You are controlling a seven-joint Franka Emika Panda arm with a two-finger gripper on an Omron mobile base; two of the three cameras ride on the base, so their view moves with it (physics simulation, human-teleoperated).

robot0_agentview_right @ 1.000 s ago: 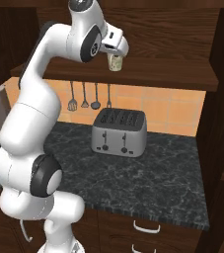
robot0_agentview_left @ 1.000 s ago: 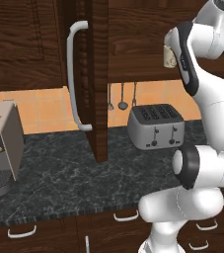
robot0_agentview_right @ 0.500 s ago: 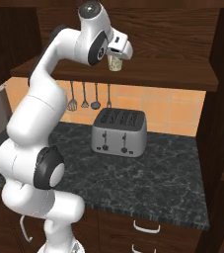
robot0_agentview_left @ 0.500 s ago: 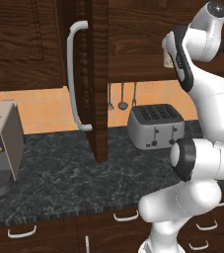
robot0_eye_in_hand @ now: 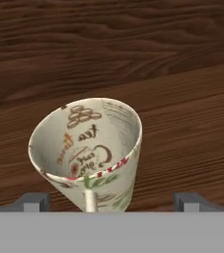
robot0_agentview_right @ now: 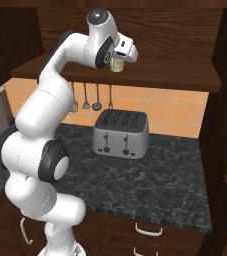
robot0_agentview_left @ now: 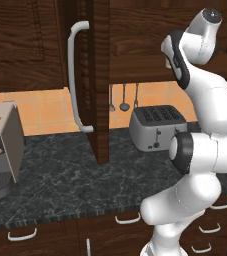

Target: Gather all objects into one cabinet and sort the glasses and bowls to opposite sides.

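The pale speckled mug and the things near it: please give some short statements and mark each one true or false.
1. The pale speckled mug with printed writing stands on the dark brown wooden shelf. True.
2. The two-finger gripper is shut tight on the mug. False: its fingertips stand wide apart, one on each side of the mug.
3. The silver four-slot toaster sits on the dark speckled stone counter. True.
4. The tall dark brown cabinet door with the long curved silver bar handle is closed flat. False: it stands open, edge-on to the left base view.
5. Kitchen utensils hang on the orange tiled wall behind the toaster. True.
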